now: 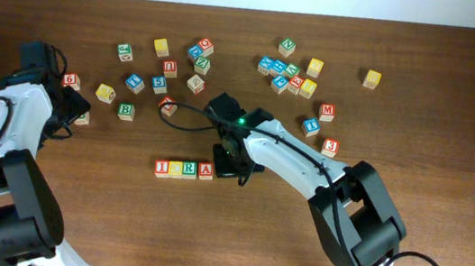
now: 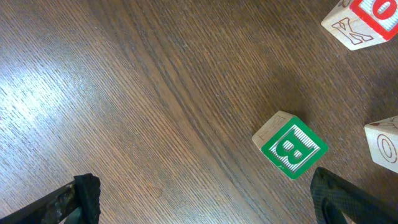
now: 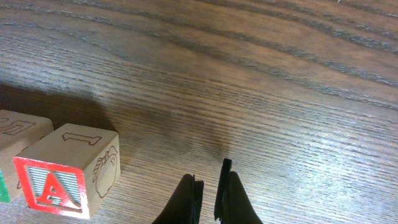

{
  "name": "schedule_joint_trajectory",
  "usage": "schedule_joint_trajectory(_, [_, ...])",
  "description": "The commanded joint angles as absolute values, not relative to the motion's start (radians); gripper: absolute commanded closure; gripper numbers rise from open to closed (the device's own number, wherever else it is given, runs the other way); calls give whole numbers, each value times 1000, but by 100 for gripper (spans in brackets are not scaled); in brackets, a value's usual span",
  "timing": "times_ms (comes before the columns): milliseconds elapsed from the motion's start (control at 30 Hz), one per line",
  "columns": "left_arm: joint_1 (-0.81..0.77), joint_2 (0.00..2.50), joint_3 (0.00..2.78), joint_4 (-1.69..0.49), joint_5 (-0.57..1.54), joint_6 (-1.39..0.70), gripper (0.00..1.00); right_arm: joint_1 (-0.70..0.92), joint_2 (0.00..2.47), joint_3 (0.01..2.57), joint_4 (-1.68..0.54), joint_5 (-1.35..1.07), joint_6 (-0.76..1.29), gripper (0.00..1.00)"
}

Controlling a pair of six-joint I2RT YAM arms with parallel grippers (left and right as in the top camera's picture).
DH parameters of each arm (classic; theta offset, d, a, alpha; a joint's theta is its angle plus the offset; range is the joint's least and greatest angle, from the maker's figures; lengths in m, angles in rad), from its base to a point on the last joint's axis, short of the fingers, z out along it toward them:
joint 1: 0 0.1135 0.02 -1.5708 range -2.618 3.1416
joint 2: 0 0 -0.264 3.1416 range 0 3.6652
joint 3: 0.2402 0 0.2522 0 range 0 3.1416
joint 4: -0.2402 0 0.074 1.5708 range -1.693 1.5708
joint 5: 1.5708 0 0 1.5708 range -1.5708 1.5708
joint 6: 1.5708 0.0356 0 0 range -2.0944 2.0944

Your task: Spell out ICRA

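Four wooden letter blocks (image 1: 183, 170) form the I-C-R-A row. About twenty-six loose blocks (image 1: 170, 67) lie scattered on one table (image 1: 450, 177), roughly fourteen leftward and twelve rightward. Two robot arms show: left arm (image 1: 20, 111) and right arm (image 1: 293, 161).

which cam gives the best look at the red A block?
Right wrist: the A block fills the lower left corner, its red-framed letter face and a side engraving legible. Overhead shows it small, at the right end of the lettered row. Left wrist does not show it.
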State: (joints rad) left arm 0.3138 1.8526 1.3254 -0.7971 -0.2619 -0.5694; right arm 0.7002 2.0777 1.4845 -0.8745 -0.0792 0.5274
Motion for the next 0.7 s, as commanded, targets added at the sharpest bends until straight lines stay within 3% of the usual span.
schedule_joint_trajectory(0, [315, 1831, 1322, -798, -265, -572, 1, 708, 2072, 1479, -875, -82, 533, 96])
schedule_joint_trajectory(667, [315, 1831, 1322, -798, -265, -572, 1, 708, 2075, 1461, -879, -67, 533, 96])
